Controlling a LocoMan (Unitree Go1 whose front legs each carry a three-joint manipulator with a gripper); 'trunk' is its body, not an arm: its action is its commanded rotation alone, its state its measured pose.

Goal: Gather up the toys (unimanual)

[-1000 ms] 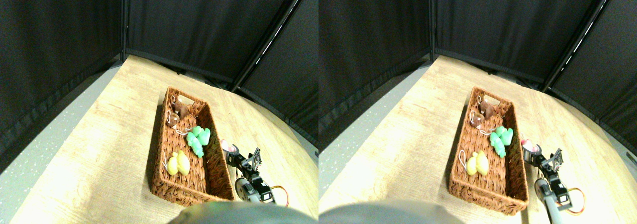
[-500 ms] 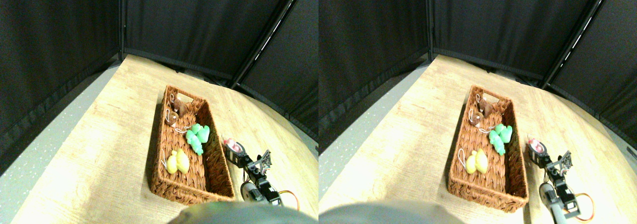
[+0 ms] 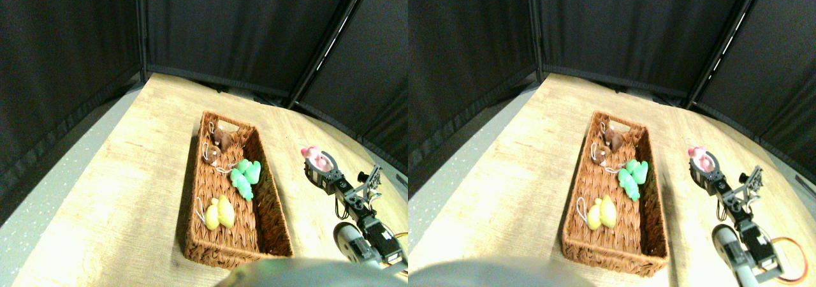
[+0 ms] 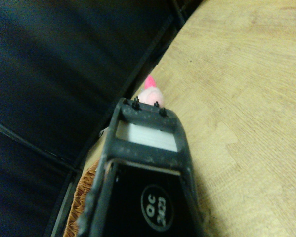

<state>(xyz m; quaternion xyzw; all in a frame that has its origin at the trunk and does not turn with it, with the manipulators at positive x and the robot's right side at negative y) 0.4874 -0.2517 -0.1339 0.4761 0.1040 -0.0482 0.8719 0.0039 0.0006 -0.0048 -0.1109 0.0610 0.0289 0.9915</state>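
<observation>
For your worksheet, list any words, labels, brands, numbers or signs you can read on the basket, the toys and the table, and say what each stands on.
None can be read: no lettering shows on the wicker basket, the pink toy, the brown toy, the green toy, the yellow toy or the wooden table.

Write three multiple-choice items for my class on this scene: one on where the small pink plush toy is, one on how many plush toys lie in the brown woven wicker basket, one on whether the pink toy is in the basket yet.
1. Where is the small pink plush toy?
A. at the tip of the right gripper
B. on the floor
C. beside the yellow plush toy

2. How many toys lie in the brown woven wicker basket?
A. one
B. three
C. five

3. Is the pink toy in the basket?
A. yes
B. no, it is outside, to the basket's right

Answers: 1 A, pink shows right at the gripper's end in both views. 2 B, the brown plush toy, green plush toy and yellow one. 3 B, it sits over bare wooden table.
</observation>
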